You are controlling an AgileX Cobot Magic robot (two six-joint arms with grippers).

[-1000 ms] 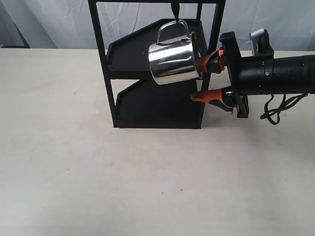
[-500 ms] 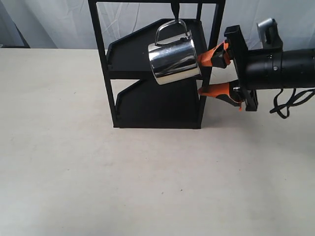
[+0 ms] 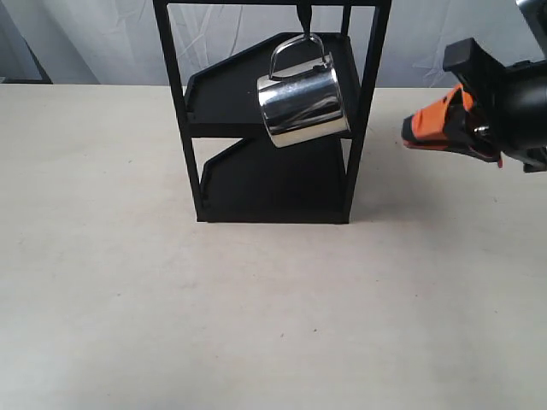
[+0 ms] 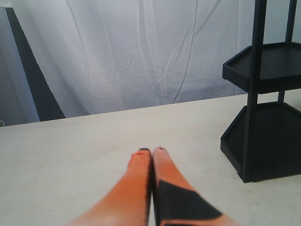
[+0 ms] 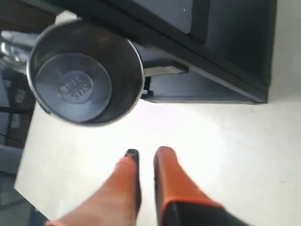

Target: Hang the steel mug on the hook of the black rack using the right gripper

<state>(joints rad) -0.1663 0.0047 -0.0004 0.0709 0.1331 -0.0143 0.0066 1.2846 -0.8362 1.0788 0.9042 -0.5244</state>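
While the steel mug [image 3: 303,107] hung tilted by its handle from the hook [image 3: 302,15] at its twelve o'clock on the black rack [image 3: 184,128], the right gripper [image 3: 408,135] sat well apart at three o'clock, jaws nearly closed and empty. Hanging looked done, with only a retreat seemingly left.

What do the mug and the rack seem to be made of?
Mug: polished metal, probably stainless steel; its mirror surface reflects the surroundings. Rack: matte black, likely painted metal, though plastic is possible; thin square posts, no shine.
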